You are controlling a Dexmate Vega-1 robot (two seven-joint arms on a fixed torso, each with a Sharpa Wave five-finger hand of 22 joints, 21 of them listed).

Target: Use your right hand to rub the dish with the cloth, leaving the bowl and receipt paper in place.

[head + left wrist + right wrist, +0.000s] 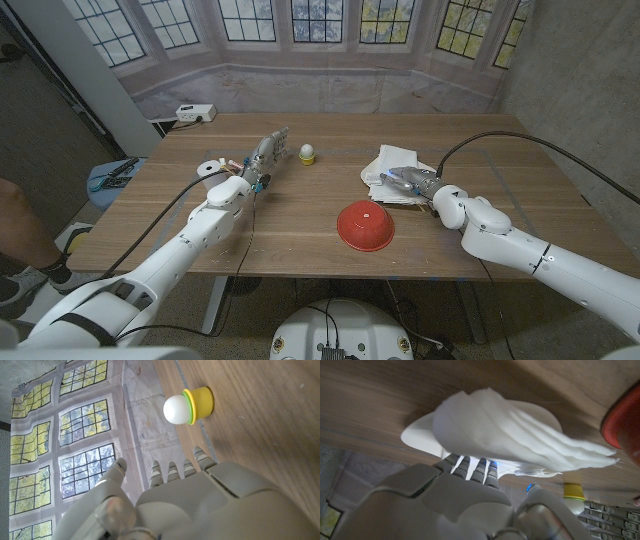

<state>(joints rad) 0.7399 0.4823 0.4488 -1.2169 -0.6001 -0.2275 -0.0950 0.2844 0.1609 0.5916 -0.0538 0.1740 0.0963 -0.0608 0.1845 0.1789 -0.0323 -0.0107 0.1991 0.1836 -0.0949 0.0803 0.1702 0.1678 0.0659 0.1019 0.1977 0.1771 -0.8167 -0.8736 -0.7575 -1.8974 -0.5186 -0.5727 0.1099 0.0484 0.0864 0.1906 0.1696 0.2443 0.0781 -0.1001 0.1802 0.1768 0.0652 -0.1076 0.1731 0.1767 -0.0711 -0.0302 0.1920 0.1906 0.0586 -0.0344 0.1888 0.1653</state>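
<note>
A crumpled white cloth (395, 160) lies on a white dish (392, 197) at the right middle of the table. My right hand (415, 182) rests on the cloth, and its fingers (470, 465) lie on top of the cloth (520, 435), with their tips in view. The dish's rim (417, 435) shows beside the folds. A red bowl (365, 226) sits upside down just in front of and to the left of the dish. A small white roll of receipt paper (208, 169) lies at the left. My left hand (262, 155) stands with its fingers stretched out, holding nothing.
A yellow egg cup with a white egg (307, 154) stands just beyond my left hand (200, 505), and appears again (189, 406). A white power strip (195, 113) lies at the far left corner. A person's leg (15, 230) is at the left edge.
</note>
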